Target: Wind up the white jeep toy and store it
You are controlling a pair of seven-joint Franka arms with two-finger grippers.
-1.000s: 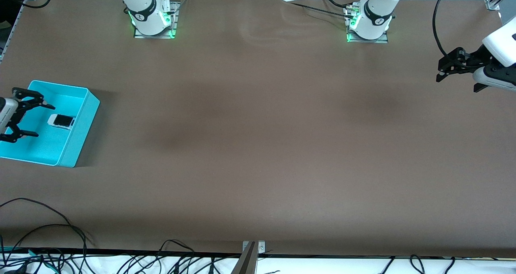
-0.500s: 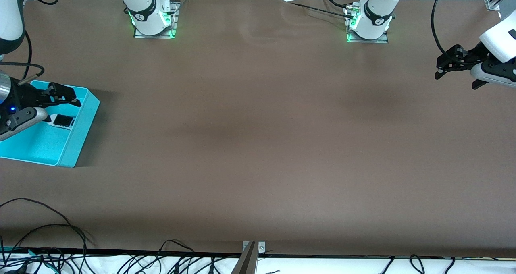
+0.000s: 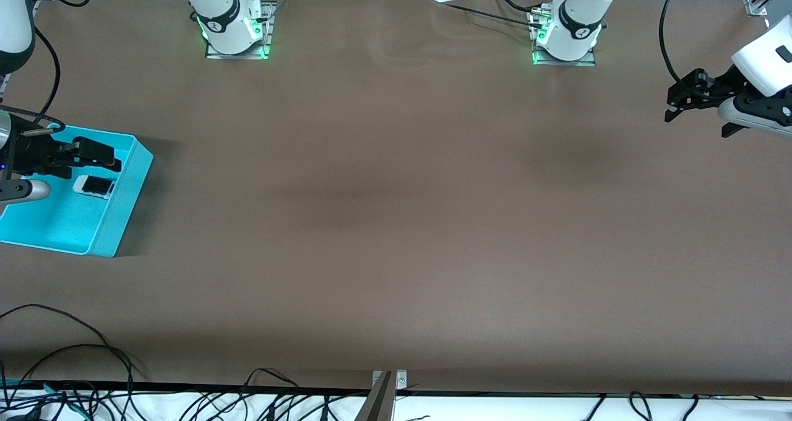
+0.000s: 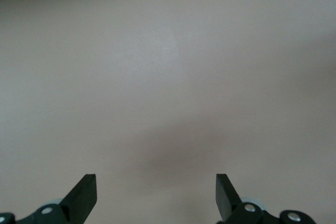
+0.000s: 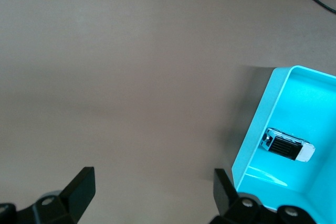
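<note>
The white jeep toy (image 3: 94, 186) with its black roof lies inside the turquoise bin (image 3: 132, 182) at the right arm's end of the table. It also shows in the right wrist view (image 5: 289, 145), inside the bin (image 5: 258, 129). My right gripper (image 3: 102, 155) hangs high over the bare table beside the bin, open and empty (image 5: 152, 190). My left gripper (image 3: 698, 122) hangs over the bare table at the left arm's end, open and empty (image 4: 156, 192).
The two arm bases (image 3: 232, 28) (image 3: 566, 34) stand along the table's far edge. Loose black cables (image 3: 74, 347) lie along the near edge, and a metal bracket (image 3: 387, 384) sits at its middle.
My right gripper has swung from over the bin's outer end to over the bare table beside the bin, turning at the wrist. The jeep has not moved. My left gripper has drifted slightly.
</note>
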